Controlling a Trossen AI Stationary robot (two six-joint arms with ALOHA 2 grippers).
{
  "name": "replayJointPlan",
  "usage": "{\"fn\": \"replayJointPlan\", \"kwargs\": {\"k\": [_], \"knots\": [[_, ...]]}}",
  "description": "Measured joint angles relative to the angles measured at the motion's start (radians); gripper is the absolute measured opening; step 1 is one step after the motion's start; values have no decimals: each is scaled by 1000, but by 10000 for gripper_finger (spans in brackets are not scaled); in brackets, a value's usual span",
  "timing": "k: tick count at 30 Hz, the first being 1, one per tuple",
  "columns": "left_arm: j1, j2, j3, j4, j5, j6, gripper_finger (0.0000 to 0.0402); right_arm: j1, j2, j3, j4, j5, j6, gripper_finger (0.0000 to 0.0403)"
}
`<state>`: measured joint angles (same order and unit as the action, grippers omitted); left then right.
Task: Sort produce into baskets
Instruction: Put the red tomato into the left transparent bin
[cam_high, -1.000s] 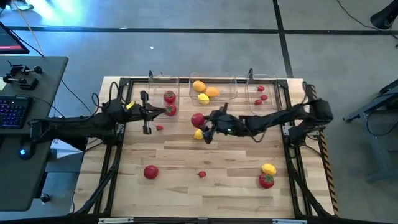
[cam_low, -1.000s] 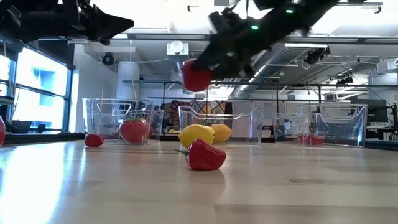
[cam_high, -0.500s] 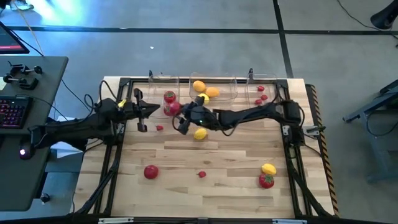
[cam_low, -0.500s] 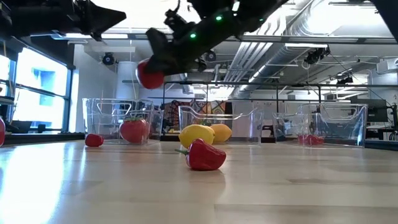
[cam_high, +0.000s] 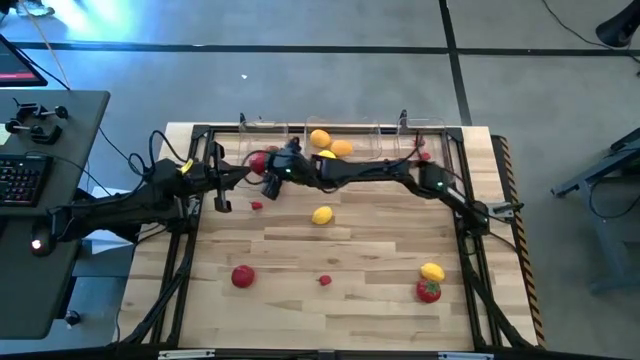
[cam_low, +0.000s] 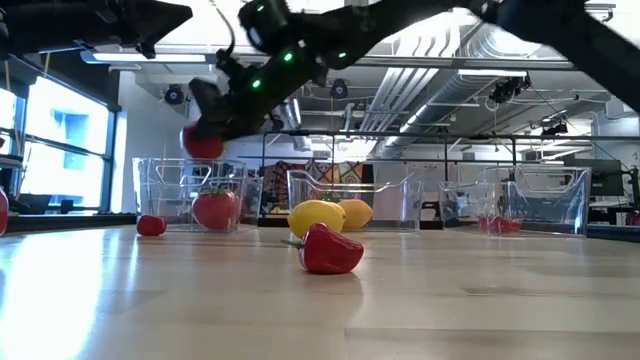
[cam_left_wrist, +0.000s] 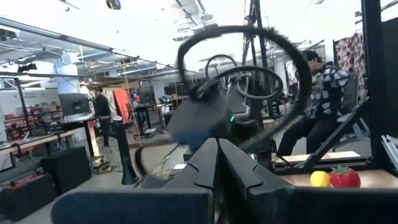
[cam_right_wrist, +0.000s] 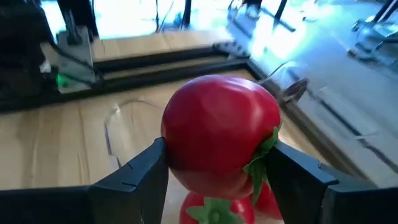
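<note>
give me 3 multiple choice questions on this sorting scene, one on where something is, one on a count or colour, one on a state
1. Where is the right gripper?
A. over the left bin
B. over the right bin
C. at the table's near edge

2. How many citrus fruits lie in the middle bin?
A. none
B. three
C. six

3. What is the state of the right gripper?
A. open and empty
B. shut on a tomato
C. shut on a lemon

Answers:
1. A, the high view shows it reaching across to the left bin.
2. B, one orange, another orange and a yellow one show there.
3. B, the right wrist view shows the fingers clamping the tomato.
</note>
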<state>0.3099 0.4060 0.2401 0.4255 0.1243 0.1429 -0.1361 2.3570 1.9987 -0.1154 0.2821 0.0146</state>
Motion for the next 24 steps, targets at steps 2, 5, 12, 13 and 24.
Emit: {"fn": "replayJointPlan", "kwargs": {"k": [2,5,12,13,24], "knots": [[0,-1,0,-6,0,7,0,-7,50,79,-58,-10,-1,220],[0,-1,0,-8,0,7,0,-15,107,174,-120,-27,2,220],[0,-1,0,-10,0,8,0,-28,177,245,-131,-97,11,220],[0,-1,0,-10,0,8,0,-31,177,245,-132,-110,17,220],[0,-1,0,-10,-2,8,0,-54,179,245,-181,-205,70,220]]}}
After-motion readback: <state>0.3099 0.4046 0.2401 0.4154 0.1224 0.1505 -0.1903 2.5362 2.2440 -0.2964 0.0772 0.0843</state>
